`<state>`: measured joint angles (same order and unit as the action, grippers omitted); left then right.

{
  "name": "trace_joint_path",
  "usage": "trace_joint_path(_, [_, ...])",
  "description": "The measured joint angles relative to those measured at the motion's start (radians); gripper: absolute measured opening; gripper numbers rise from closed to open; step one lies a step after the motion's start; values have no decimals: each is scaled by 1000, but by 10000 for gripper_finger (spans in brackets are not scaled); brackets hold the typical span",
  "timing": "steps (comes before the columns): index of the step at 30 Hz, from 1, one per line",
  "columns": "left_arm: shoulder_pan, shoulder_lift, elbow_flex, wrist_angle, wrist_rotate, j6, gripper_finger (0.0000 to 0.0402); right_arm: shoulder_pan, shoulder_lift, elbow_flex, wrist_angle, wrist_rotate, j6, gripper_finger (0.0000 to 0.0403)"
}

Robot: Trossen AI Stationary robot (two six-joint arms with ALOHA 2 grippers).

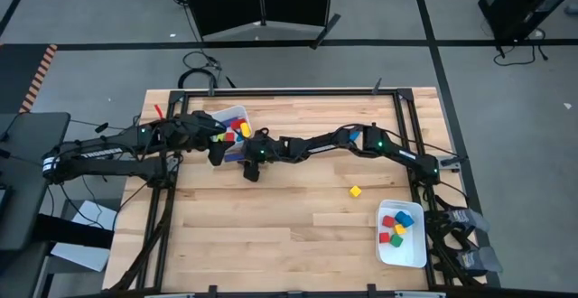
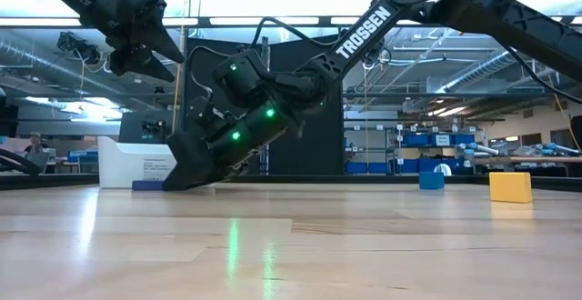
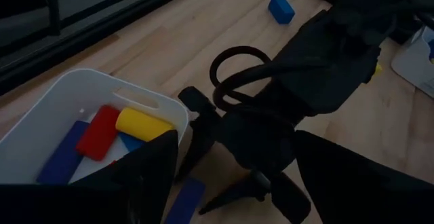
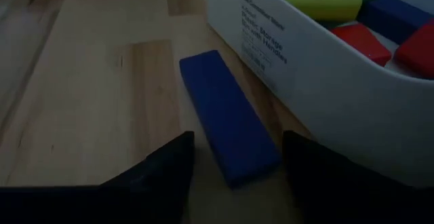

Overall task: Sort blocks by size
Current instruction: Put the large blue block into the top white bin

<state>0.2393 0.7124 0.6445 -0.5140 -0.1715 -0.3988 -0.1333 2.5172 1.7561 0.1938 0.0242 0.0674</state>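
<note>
Both arms are matte black and jointed, with black cables looped alongside. The right arm carries white "TROSSEN" lettering, and small green lights glow near its wrist.

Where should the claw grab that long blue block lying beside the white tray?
Probably across the narrow width of the blue block, near its middle, coming from above. It lies flat along the white tray, and the open right claw already straddles its near end.
</note>
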Motion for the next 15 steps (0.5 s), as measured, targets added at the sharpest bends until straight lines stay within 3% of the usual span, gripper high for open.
trace_joint_path(8, [0, 0, 0, 1, 0, 0, 300, 12, 0, 1, -15, -18, -16, 115])
trace_joint_path(15, [0, 0, 0, 3, 1, -4, 300, 75, -12, -3, 19, -67, -63, 115])
